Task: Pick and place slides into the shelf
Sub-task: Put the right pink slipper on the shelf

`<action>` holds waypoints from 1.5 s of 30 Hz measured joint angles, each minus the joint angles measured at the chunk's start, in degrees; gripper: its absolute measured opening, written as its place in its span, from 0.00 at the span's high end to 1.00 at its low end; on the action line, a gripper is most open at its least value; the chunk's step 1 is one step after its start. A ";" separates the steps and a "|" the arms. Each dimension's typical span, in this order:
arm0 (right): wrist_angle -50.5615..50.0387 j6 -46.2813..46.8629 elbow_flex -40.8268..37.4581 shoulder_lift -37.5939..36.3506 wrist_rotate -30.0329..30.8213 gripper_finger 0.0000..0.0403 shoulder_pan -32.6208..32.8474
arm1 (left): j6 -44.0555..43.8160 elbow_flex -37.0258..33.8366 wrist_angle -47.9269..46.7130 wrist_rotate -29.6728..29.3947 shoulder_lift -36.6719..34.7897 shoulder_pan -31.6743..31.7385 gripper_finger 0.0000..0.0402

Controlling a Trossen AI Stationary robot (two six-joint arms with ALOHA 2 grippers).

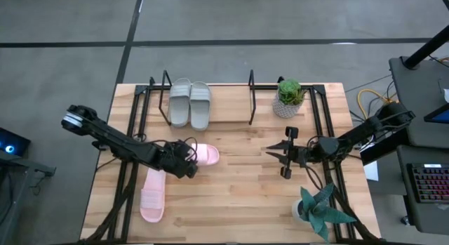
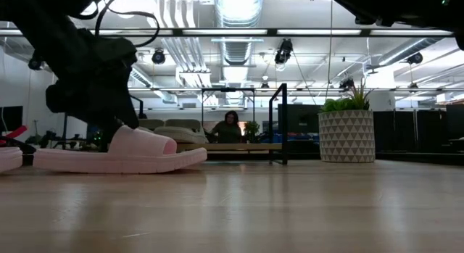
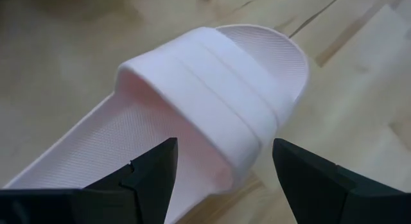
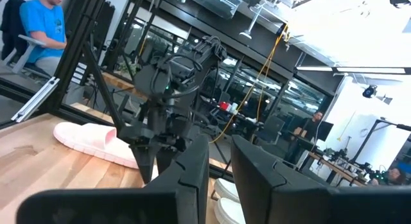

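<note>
Now the pink slide [image 1: 205,155] lies near the table's [image 1: 245,203] middle, toe toward 3 o'clock from above. The left gripper [image 3: 221,169] is over its heel part, jaws spread wide, one finger [image 3: 151,169] above the footbed and the other beyond the sole's edge; it holds nothing yet. So I judge the step is the approach to grasp. The next move calls for lowering, closing on the strap or side, then carrying it toward 12 o'clock to the shelf [image 1: 209,97], where two grey slides [image 1: 190,102] already sit. A second pink slide [image 1: 153,196] waits at 7 o'clock. The right gripper [image 1: 286,152] hovers at 3 o'clock, fingers apart, empty.
</note>
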 joint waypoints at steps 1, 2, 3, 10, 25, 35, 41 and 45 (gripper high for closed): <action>0.00 0.00 0.00 0.00 0.00 0.86 -0.02 | -0.01 0.00 0.01 -0.01 0.29 0.00 0.40; 0.00 0.00 0.00 0.00 0.00 0.86 0.00 | -0.04 0.00 0.02 -0.02 0.51 0.00 0.40; 0.00 0.00 0.00 0.00 0.00 0.86 0.00 | -0.02 -0.07 0.09 -0.02 0.69 0.00 0.40; -0.02 -0.04 -0.02 0.00 0.00 0.86 0.00 | 0.83 -0.87 3.70 -0.42 1.90 0.02 0.40; -0.02 -0.20 -0.02 0.00 0.00 0.86 0.00 | 7.66 -0.79 6.61 0.28 4.35 2.19 0.62; 0.02 -1.56 -0.02 0.00 -0.20 0.86 0.02 | 16.63 -0.53 7.62 2.96 0.46 2.31 0.98; -2.99 -10.28 0.81 0.76 -2.85 0.84 0.15 | 19.98 1.27 8.40 9.50 -8.97 3.20 0.99; -13.98 -20.92 6.84 2.45 -3.32 0.76 1.69 | 24.30 1.24 11.22 12.13 -16.39 3.54 1.00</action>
